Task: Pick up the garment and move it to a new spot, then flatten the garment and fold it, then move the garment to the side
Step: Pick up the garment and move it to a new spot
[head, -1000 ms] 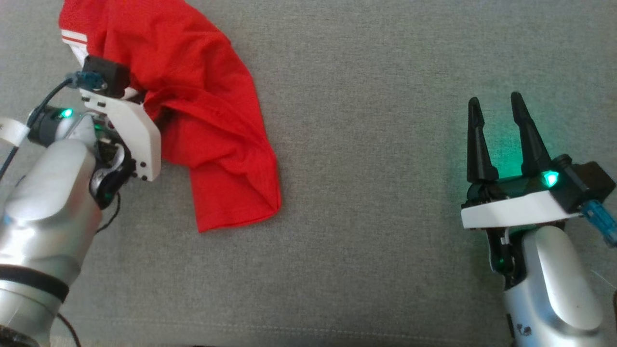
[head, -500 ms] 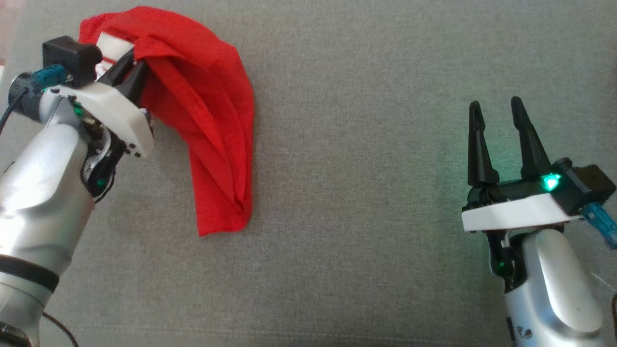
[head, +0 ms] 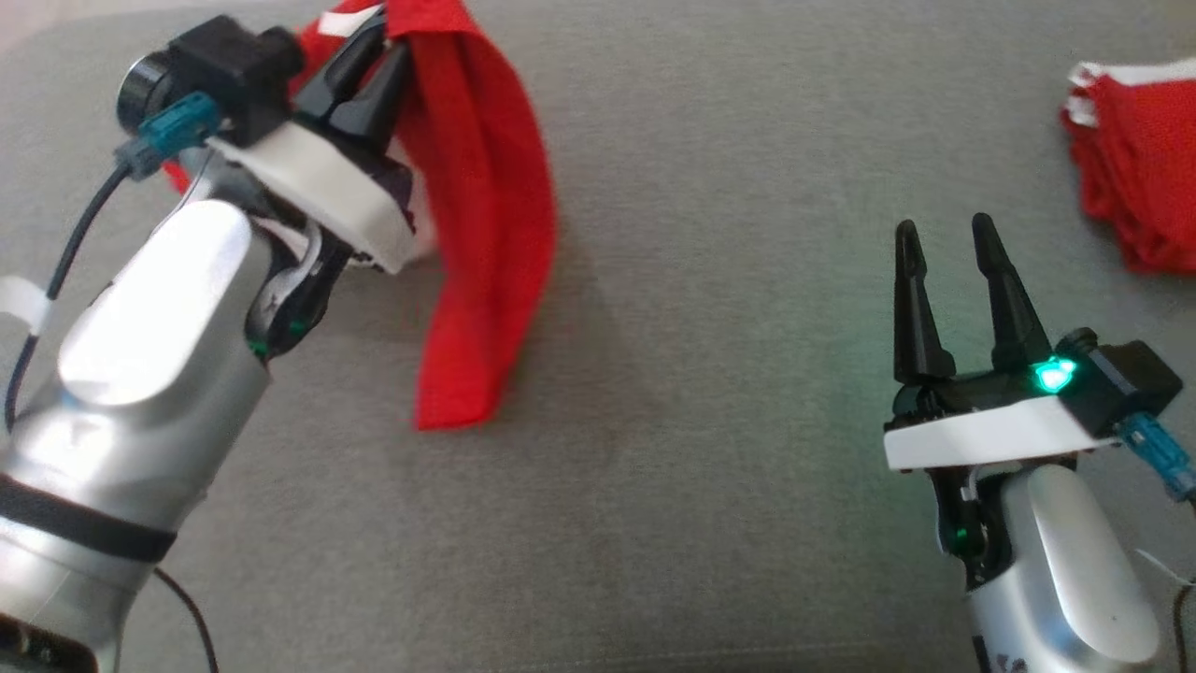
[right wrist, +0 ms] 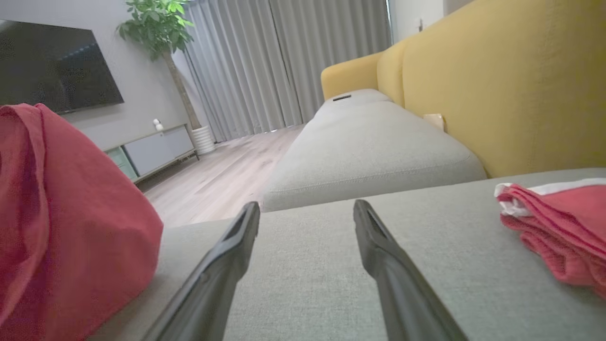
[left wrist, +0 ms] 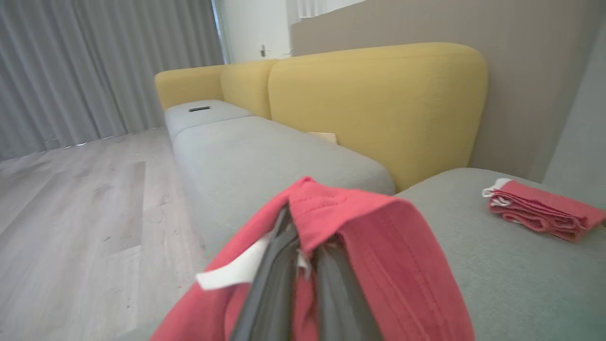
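LIVING ROOM SOFA: A red fabric garment [head: 486,215] with white trim is pinched between the pressed-together dark fingers of the left end effector [head: 383,51], raised at the far left of a grey woven sofa cushion [head: 710,393]. The cloth is draped over the fingers and hangs in a long narrow fold, its lower end reaching down to the cushion. At the near right, the right end effector [head: 944,226] is held just above the cushion with its fingers spread and nothing between them. A folded stack of red cloth [head: 1135,178] with white edging is seen lying at the far right, well apart from both arms. A yellow upholstered backrest [left wrist: 378,104] is seen behind the cushions.
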Robot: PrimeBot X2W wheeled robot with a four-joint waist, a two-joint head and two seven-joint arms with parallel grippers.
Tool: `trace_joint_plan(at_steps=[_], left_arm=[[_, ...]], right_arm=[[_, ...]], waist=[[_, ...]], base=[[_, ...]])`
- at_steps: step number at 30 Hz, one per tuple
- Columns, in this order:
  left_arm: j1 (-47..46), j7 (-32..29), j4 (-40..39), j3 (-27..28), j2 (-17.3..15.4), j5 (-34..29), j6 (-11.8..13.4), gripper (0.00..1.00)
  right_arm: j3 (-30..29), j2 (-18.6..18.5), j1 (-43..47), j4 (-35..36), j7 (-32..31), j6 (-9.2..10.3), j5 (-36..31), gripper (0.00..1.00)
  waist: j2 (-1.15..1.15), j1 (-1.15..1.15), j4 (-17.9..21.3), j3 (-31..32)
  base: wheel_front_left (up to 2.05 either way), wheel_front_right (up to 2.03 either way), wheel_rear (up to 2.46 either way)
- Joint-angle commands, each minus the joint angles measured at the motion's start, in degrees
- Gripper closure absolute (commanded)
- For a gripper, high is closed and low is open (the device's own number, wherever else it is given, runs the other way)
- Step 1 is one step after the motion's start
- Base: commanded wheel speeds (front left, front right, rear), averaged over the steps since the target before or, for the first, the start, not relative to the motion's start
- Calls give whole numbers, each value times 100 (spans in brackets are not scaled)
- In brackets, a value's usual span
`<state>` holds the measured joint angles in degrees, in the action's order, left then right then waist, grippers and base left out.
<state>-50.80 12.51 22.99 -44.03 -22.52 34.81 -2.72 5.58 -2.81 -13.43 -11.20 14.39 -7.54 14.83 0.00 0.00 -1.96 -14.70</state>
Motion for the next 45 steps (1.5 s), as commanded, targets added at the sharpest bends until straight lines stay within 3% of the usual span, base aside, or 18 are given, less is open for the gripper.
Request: trace_joint_plan(at_steps=[1, 11, 18, 19, 20, 26, 33, 41, 45], left_arm=[[-418, -44, -227, 222, -150, -37, 34, 100], [-1470, -466, -12, -39, 169, -342, -96, 100], [-2073, -381, 582, -134, 662, -377, -193, 100], [-2157, -309, 714, -128, 750, -391, -178, 61], [-2221, -290, 872, -149, 831, -392, -189, 0], [-2409, 34, 1669, -129, 1013, -478, -123, 0], [-1990, 235, 1789, 205, 718, -388, -111, 0], [-285, 247, 571, 1065, 76, -485, 171, 0], [856, 248, -150, 1497, -31, -587, 337, 0]], right_arm=[[177, -7, -167, 229, 61, 5, 66, 0], [574, -7, -467, 463, 61, 5, 514, 0], [786, -7, -565, 515, 61, 5, 707, 0], [802, -7, -573, 514, 61, 5, 722, 0], [812, -7, -581, 512, 61, 5, 733, 0], [744, -7, -559, 486, 61, 5, 730, 0], [494, -7, -385, 461, 61, 5, 458, 0], [196, -7, -91, 352, 61, 5, -26, 0], [67, -7, 35, 291, 61, 5, -152, 0]], waist=[[0, 0, 317, -117], [0, 0, 1428, -602], [0, 0, 1831, -752], [0, 0, 1862, -760], [0, 0, 1886, -764], [0, 0, 1836, -664], [0, 0, 1298, -335], [0, 0, 455, 172], [0, 0, 135, 379]], base=[[0, 0, 0], [0, 0, 0], [0, 0, 0], [0, 0, 0], [0, 0, 0], [0, 0, 0], [0, 0, 0], [0, 0, 0], [0, 0, 0]])
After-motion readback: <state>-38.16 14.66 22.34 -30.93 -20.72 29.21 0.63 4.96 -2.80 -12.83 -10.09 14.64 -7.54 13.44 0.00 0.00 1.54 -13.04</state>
